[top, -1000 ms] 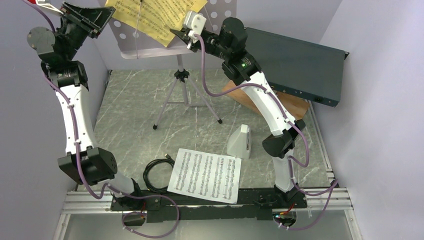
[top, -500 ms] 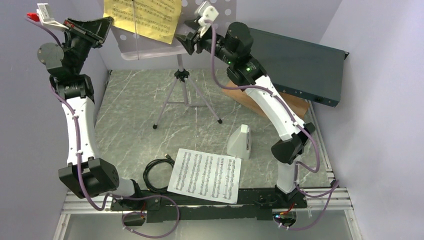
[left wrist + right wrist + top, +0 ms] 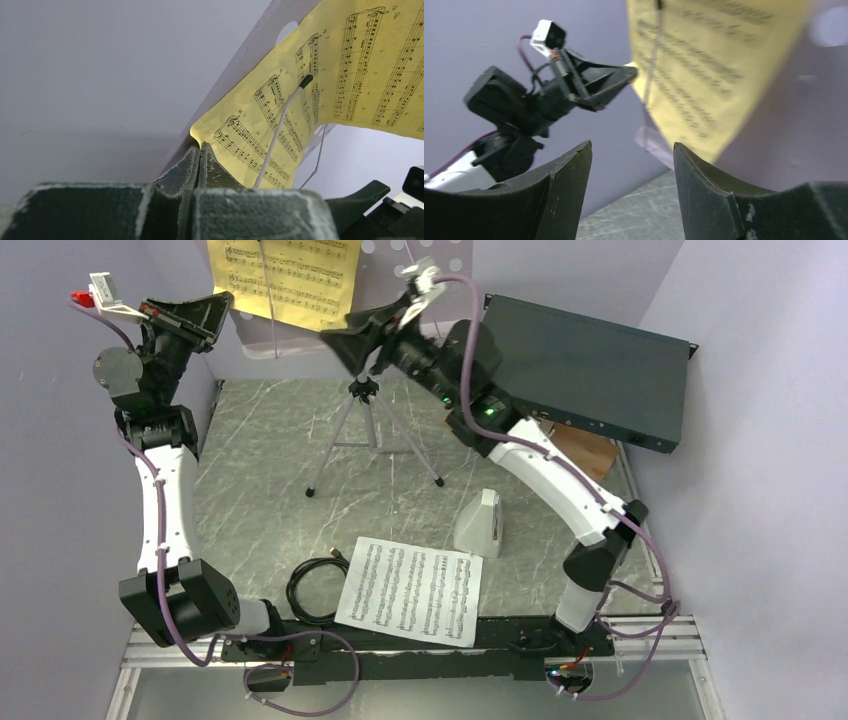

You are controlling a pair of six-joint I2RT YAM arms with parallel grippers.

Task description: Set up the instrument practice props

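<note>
1. Left gripper [image 3: 200, 151] is clamped shut on the lower corner of the yellow sheet-music page [image 3: 325, 90]. The page lies up on the music stand [image 3: 285, 338] desk, with the wire page retainer [image 3: 280, 130] across it. Any sideways tug from this pinch could tear the corner or drag the page out from under the wire.
2. In the left wrist view the page bows away from the desk along its lower edge. If it is let go before it sits flat, it may curl or slip off the ledge.
3. Right gripper [image 3: 631, 150] has its jaws spread and holds nothing. It hovers close in front of the stand's right side. A careless reach could knock the desk, and the light tripod looks easy to tip or swivel.
4. Both arms crowd the same stand top, so there is a collision risk between them.
5. The white sheet-music page [image 3: 410, 590] lies flat on the table near the arm bases, beside the coiled black cable [image 3: 315, 590]. A flat sheet is hard to pinch and may crease or slide into the cable.
6. The white metronome [image 3: 480, 523] stands near the right arm's lower link, so an arm swing could topple it.
</note>
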